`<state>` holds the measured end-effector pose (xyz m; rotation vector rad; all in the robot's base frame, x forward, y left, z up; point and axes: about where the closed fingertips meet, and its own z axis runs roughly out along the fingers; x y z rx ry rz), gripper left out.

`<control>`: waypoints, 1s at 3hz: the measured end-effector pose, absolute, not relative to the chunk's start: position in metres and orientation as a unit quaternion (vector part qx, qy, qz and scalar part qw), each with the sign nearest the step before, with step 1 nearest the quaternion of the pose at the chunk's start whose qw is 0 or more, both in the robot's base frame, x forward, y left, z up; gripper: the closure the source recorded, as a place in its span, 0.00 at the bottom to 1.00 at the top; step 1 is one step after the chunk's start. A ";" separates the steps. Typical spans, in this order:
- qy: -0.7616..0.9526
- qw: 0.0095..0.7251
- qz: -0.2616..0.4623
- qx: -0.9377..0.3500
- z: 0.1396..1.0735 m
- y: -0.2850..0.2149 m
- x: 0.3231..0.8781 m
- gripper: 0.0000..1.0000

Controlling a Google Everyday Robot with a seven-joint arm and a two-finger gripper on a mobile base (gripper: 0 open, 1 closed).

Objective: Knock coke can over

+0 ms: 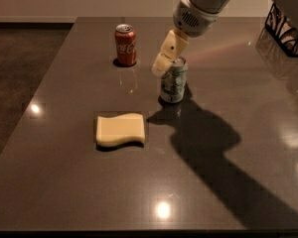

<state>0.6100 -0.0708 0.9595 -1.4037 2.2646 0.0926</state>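
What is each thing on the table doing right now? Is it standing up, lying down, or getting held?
coke can: standing upright on the table, nothing touching it.
silver and green can: standing upright, not tipped.
sponge: lying flat, not held.
end effector: up in the air by the top of the silver and green can, apart from the coke can, carrying nothing.

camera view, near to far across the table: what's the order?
Yellow sponge → silver-and-green can → coke can. The claw is raised, overlapping the silver-and-green can's upper left in this view, so it is left out of the order.
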 end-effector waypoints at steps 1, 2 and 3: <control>0.837 0.256 0.046 -0.481 0.946 -0.038 0.644 0.00; 0.845 0.283 0.049 -0.451 0.934 -0.014 0.671 0.00; 0.848 0.308 0.046 -0.429 0.928 0.006 0.700 0.00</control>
